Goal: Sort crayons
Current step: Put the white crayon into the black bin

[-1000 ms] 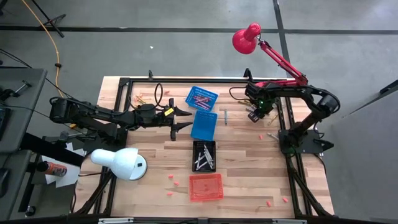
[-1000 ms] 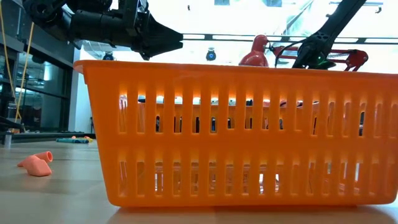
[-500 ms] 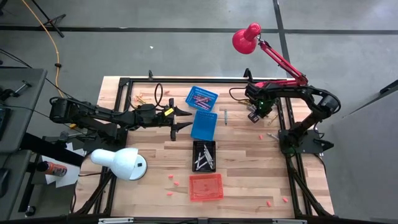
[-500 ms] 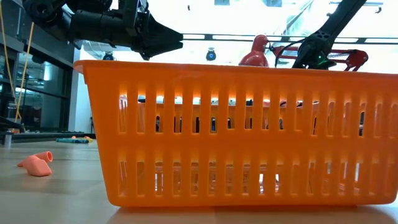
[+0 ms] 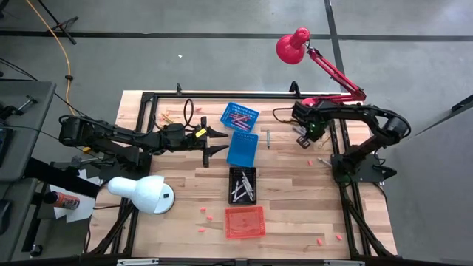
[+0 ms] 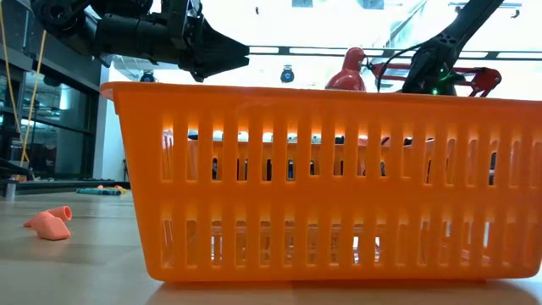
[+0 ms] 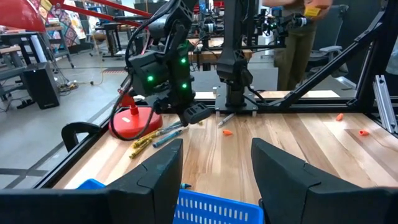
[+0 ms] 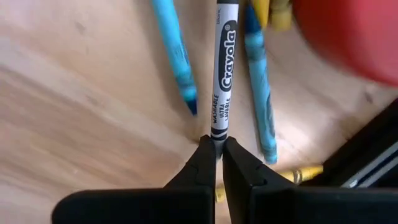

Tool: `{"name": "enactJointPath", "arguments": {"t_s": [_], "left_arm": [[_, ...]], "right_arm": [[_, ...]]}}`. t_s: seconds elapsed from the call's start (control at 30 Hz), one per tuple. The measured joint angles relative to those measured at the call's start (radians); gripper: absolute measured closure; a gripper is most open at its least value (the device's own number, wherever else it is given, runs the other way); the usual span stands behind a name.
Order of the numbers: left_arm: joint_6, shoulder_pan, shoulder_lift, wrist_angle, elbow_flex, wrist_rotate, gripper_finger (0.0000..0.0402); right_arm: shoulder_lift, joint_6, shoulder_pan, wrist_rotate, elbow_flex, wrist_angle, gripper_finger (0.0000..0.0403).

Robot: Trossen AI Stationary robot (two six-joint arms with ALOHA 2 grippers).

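A grey crayon (image 8: 224, 74) lies on the wood between two blue crayons (image 8: 177, 59) near the red lamp base (image 8: 354, 34) — my right gripper (image 8: 217, 152) pinches its tip, fingers pressed together on it. My left gripper (image 5: 219, 142) hangs spread beside the blue basket (image 5: 242, 150), holding nothing — more crayons lie in the black basket (image 5: 242, 185).

Four baskets (image 5: 242, 222) run in a line down the middle of the tabletop (image 5: 295, 214). The left pincer (image 5: 219, 141) hovers just left of the second basket (image 5: 242, 148). The right pincer (image 8: 217, 155) sits at the far right corner, tips on a crayon (image 8: 224, 68) among others (image 8: 177, 59).
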Motion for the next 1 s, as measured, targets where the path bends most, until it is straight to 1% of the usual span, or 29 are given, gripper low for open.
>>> {"name": "enactJointPath", "arguments": {"t_s": [0.43, 0.57, 0.67, 0.8, 1.0], "left_arm": [[0.0, 0.0, 0.0, 0.0, 0.0, 0.0, 0.0224], [0.0, 0.0, 0.0, 0.0, 0.0, 0.0, 0.0224], [0.0, 0.0, 0.0, 0.0, 0.0, 0.0, 0.0224], [0.0, 0.0, 0.0, -0.001, 0.0, 0.0, 0.0224], [0.0, 0.0, 0.0, -0.032, 0.0, 0.0, 0.0224]], "right_arm": [[-0.008, 0.001, 0.052, -0.012, 0.002, 0.004, 0.0402], [-0.01, -0.001, 0.07, -0.008, 0.045, -0.069, 0.0403], [-0.023, -0.001, 0.086, 0.029, 0.092, -0.139, 0.0401], [-0.092, 0.013, 0.11, 0.038, 0.132, -0.163, 0.04], [-0.254, 0.067, 0.152, 0.036, 0.141, -0.174, 0.0401]]}}
